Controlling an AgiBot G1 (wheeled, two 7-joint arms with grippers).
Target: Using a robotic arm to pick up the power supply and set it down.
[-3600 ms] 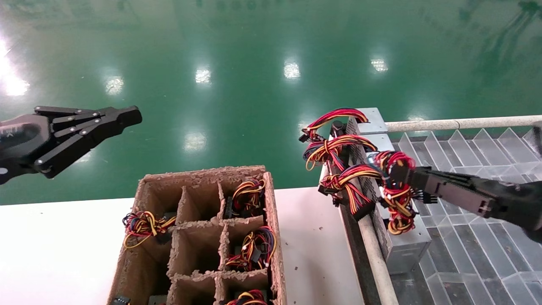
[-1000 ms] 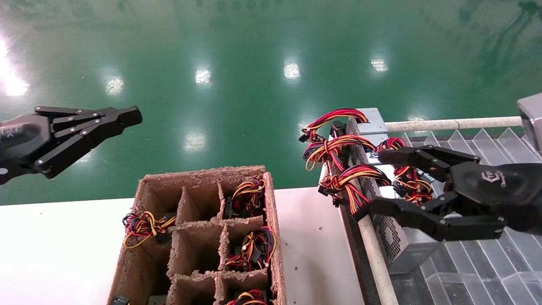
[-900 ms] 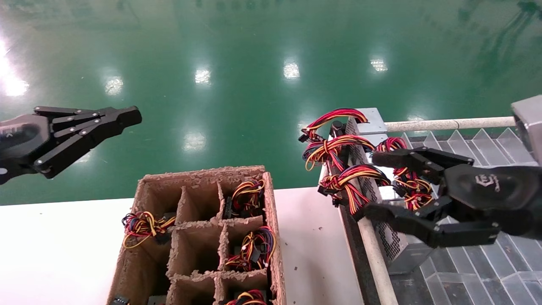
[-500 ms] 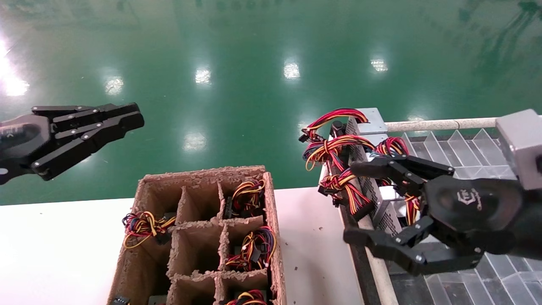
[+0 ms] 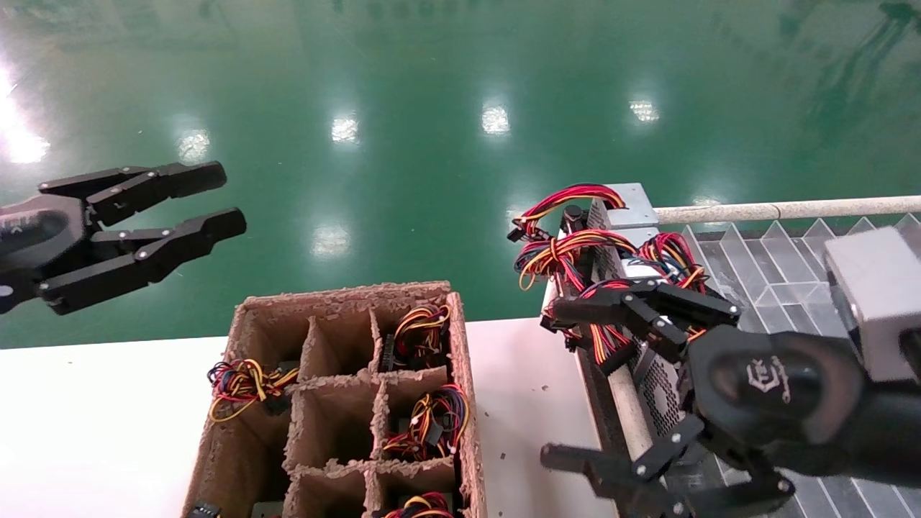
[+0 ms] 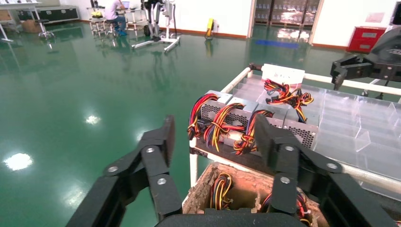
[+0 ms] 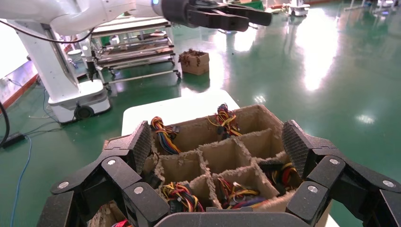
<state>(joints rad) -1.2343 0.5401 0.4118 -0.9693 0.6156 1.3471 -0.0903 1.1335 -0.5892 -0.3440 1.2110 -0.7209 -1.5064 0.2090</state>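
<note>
The right gripper [image 5: 568,381] sits low at the right of the head view, its black fingers spread wide apart, one finger [image 5: 611,311] reaching over the red and yellow wire bundles, the other [image 5: 597,467] down by the white table [image 5: 86,424] edge, and nothing is caught between them. From its own wrist camera those same fingers [image 7: 135,146] frame the cardboard crate [image 7: 265,120], empty-handed, the jaws gaping. The power supply [image 5: 665,277], a grey metal box with a mesh side and a tied bundle showing red, yellow and blue-green wires, lies on the clear-panelled cart [image 5: 791,273] just past the upper finger, apart from the gripper as far as the view lets us tell. Beside it a row of similar grey units [image 5: 626,212] lines the cart's rail, their wire loops hanging over the edge toward the table. Over on the left, the left gripper [image 5: 223,198] hangs above the green floor [image 5: 432,86], beyond the table's far edge, its two fingers partly parted and holding nothing. The divided crate [image 5: 345,388] stands on the table between the two arms, several of its compartments holding coiled wire bundles [image 5: 424,417].
</note>
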